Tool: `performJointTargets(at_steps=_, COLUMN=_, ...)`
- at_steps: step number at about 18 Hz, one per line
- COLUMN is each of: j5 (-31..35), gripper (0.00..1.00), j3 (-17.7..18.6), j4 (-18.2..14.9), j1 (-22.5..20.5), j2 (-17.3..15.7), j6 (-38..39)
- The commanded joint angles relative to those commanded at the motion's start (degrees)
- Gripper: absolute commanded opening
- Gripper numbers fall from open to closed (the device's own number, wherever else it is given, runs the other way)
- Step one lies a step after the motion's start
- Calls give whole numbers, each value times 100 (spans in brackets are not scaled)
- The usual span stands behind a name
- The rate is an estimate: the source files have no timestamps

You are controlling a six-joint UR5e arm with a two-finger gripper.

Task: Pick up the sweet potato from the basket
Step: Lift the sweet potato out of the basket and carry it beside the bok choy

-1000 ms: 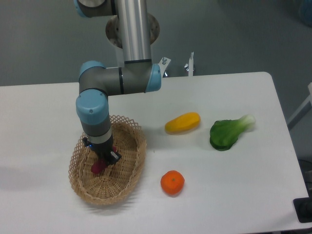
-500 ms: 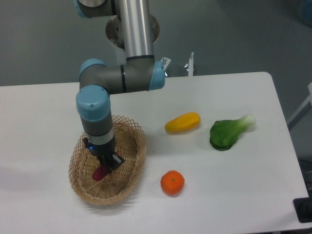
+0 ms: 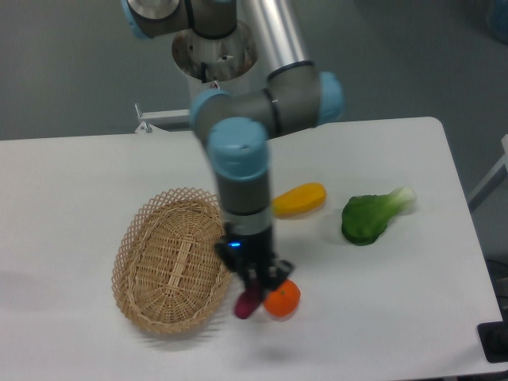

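The gripper hangs just off the basket's right-hand rim, toward the front edge of the tabletop, w/ its two fingers clamped narrow on the sweet potato; the tuber's lower end pokes out below the fingertips, magenta, tilted slightly; it looks clear of the wicker and out over bare tabletop, not over the basket's bowl. The basket itself shows nothing inside; so the pick reads as essentially done, w/ only a secure carry left.

Risks from here, as a judgement: the grasp seems to sit near the tuber's upper end, so most of its length hangs free; a smooth tapered body could slide or pivot out between the pads if the arm swings fast. The orange sits right beside the tuber, touching or nearly so in this view; the tuber hangs well above the orange; a low sideways sweep could knock it rolling toward the front edge. The yellow-orange fruit lies behind the arm's wrist, mid-table, and the green leafy veg toward the right edge; both are well apart from the gripper and less likely to be clipped.
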State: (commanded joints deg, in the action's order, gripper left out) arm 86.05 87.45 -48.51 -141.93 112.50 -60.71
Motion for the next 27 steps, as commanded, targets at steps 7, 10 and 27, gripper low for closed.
performJointTargets(at_steps=7, j5=-115, gripper=25, j3=-281, j4=-554, j1=-862, j2=-62, j6=-1424)
performJointTargets(at_steps=10, j5=-115, gripper=25, j3=-325, j4=-677, j1=-1047, j2=-44, j6=-1838)
performJointTargets(at_steps=27, j5=-237, gripper=25, j3=-299, j4=-721, j1=-1118, j2=-141, j6=-1804)
